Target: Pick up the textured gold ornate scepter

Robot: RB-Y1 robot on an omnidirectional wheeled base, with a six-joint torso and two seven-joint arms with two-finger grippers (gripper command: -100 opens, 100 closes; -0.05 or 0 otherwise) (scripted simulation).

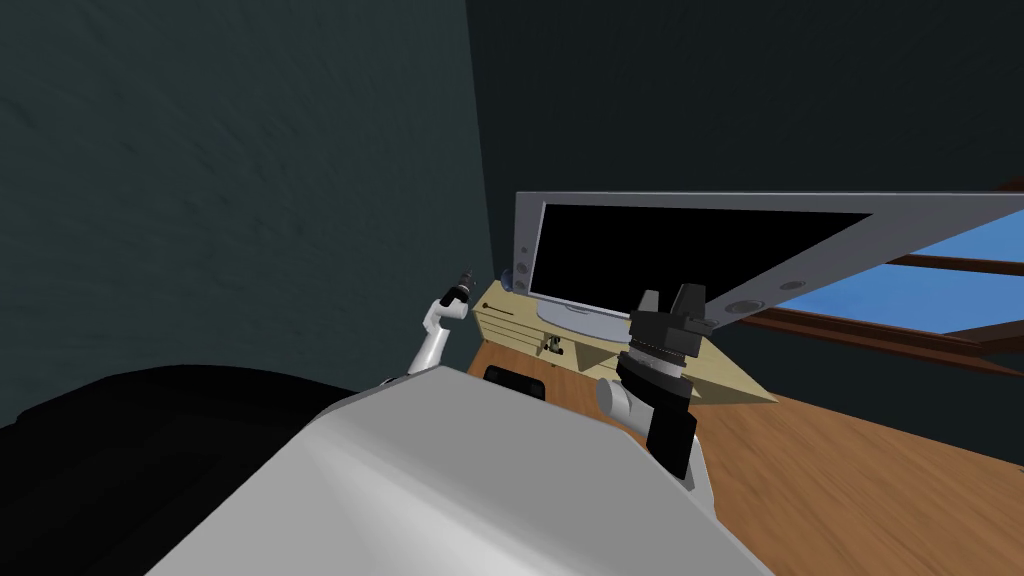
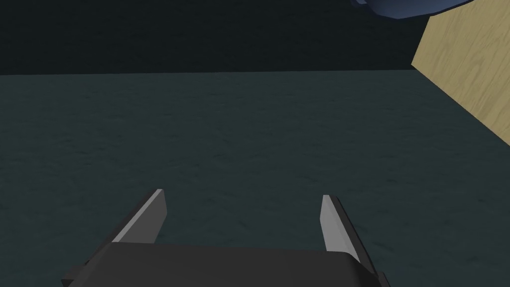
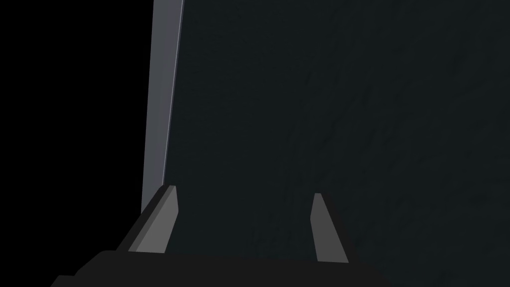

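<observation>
Lying on the top of the tan cabinet point(image 1: 598, 358) near its left end was a thin dark rod with a small knob at one end, taken as the scepter point(image 1: 500, 311); it was too small to judge colour or texture. It lay just in front of the grey-framed TV point(image 1: 650, 250), near a bluish rounded object point(image 1: 508, 280) at the TV's lower left corner, with another small unidentified item point(image 1: 550, 345) further right along the cabinet's front edge. Left gripper point(image 1: 465, 275) was raised beside the cabinet's left end, apart from the scepter, its fingers spread wide with nothing between them. It faced the dark teal wall point(image 2: 224, 139). Right gripper point(image 1: 668, 298) was up in front of the TV's base — fingers likewise parted and empty, pointing past the TV's grey edge. Wooden floor point(image 1: 850, 470) ran to the right of the cabinet.
</observation>
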